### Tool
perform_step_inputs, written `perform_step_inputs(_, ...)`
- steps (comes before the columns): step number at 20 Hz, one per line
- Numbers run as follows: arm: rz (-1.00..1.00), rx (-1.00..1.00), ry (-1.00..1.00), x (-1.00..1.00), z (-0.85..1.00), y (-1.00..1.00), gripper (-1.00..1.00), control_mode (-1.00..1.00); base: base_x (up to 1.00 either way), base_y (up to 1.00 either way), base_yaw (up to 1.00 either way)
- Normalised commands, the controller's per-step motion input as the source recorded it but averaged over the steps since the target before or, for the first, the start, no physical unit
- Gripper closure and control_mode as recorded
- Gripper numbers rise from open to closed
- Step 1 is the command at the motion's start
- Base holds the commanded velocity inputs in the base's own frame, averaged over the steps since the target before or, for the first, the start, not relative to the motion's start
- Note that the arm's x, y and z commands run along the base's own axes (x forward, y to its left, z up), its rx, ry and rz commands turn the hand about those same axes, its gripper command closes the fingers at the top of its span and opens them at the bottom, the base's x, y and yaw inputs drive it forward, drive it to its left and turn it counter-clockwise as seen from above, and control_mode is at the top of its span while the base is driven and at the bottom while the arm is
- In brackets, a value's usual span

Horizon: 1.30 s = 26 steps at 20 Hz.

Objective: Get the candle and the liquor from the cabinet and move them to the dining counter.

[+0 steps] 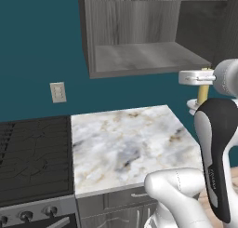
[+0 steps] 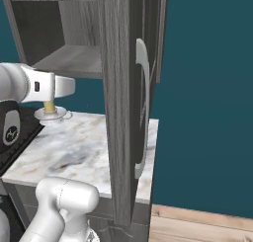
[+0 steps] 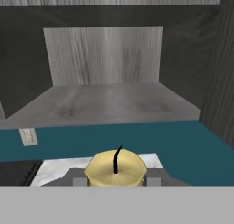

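While the dark grey wood-grain wall cabinet (image 1: 139,59) hangs open at upper centre, the white arm's gripper (image 3: 115,181) is clamped on the pale-yellow stick candle (image 3: 116,167), mid-air, middle right of frame, on the near side of the small marble worktop (image 1: 125,143).

Even, flat rendered light, soft shadows inside the cabinet (image 1: 139,36), slightly coarse pictures.
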Motion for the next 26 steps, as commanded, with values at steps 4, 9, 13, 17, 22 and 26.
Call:
perform_step_inputs(4, 0.0, 0.0, 0.0, 0.0, 0.0, 0.02, 1.0, -1.0, 0.0, 0.0, 0.0)
perform_step_inputs(9, 0.0, 0.0, 0.0, 0.0, 0.0, 0.0, 1.0, 1.0, -0.12, 0.0, 0.0)
perform_step_inputs(13, 0.0, 0.0, 0.0, 0.0, 0.0, 0.0, 1.0, 1.0, -0.86, -0.23, 0.12)
perform_step_inputs(17, 0.0, 0.0, 0.0, 0.0, 0.0, 0.0, 1.0, 1.0, -0.96, -0.26, 0.2)
perform_step_inputs(22, 0.0, 0.0, 0.0, 0.0, 0.0, 0.0, 1.0, 1.0, -0.98, -0.01, 0.28)
perform_step_inputs(26, 0.0, 0.0, 0.0, 0.0, 0.0, 0.0, 1.0, 1.0, -0.97, 0.0, 0.38)
